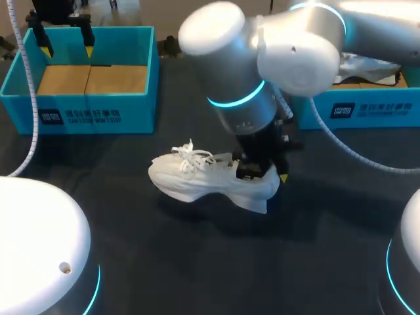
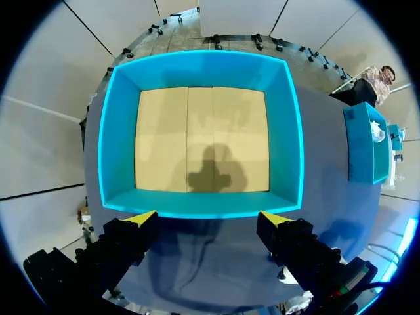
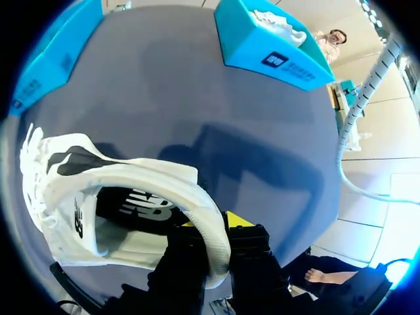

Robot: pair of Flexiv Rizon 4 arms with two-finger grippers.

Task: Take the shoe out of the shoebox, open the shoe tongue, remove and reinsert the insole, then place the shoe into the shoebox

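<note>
My right gripper (image 3: 216, 244) is clamped on the heel rim of the white shoe (image 3: 125, 197), one finger inside the opening and one outside. The shoe is at the middle of the table (image 1: 197, 269), toe toward my left, outside the shoebox (image 2: 296, 131). I judge the shoe light, with a soft upper. The stiffer heel rim gives the firm hold. Farther off, my left gripper (image 2: 207, 220) hangs above the shoebox, fingers apart.

Dark table (image 1: 197, 262): teal shoebox (image 1: 98, 115) at its far left corner, second teal box (image 1: 367, 111) far right, white shoe (image 1: 197, 180) near the middle, contact unclear
</note>
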